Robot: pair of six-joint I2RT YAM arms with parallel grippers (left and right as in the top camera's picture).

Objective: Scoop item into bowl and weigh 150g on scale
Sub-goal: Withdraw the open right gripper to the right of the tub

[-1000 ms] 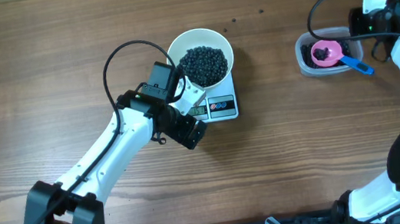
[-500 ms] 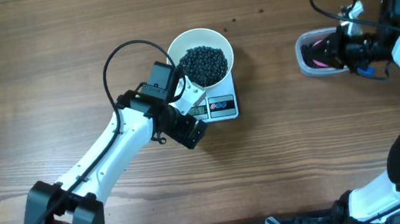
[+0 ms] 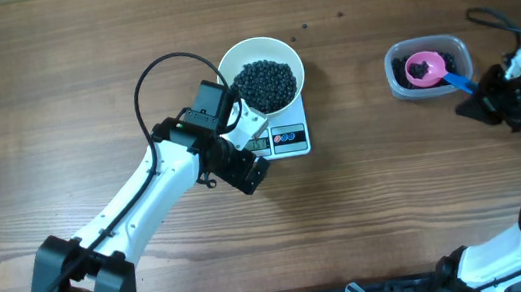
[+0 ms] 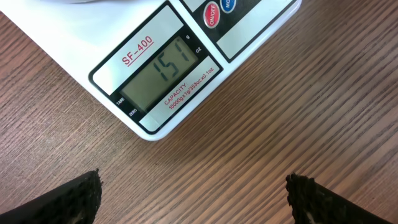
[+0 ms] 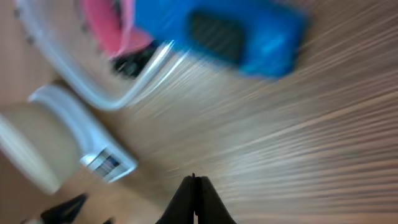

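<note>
The white bowl (image 3: 259, 53) stands on the white scale (image 3: 290, 140) and holds a heap of tiny black beans (image 3: 265, 83). In the left wrist view the scale (image 4: 155, 37) shows 151 on its display. My left gripper (image 4: 196, 200) hovers open over bare wood just in front of the display and shows in the overhead view at the scale's front-left corner (image 3: 246, 154). My right gripper (image 3: 469, 106) is shut on nothing, just right of the clear tub (image 3: 396, 84). The wrist view shows its jaws (image 5: 194, 185) pressed together.
A pink scoop (image 3: 425, 68) with a blue handle (image 3: 463, 85) rests in the clear tub with a few beans. The handle (image 5: 242, 34) sticks out over the tub's rim (image 5: 93, 84). A few stray beans (image 3: 305, 28) lie behind the bowl.
My right gripper has pulled away from the tub toward the right front and its jaws have closed empty. The scoop stays in the tub. The left arm has not moved.
</note>
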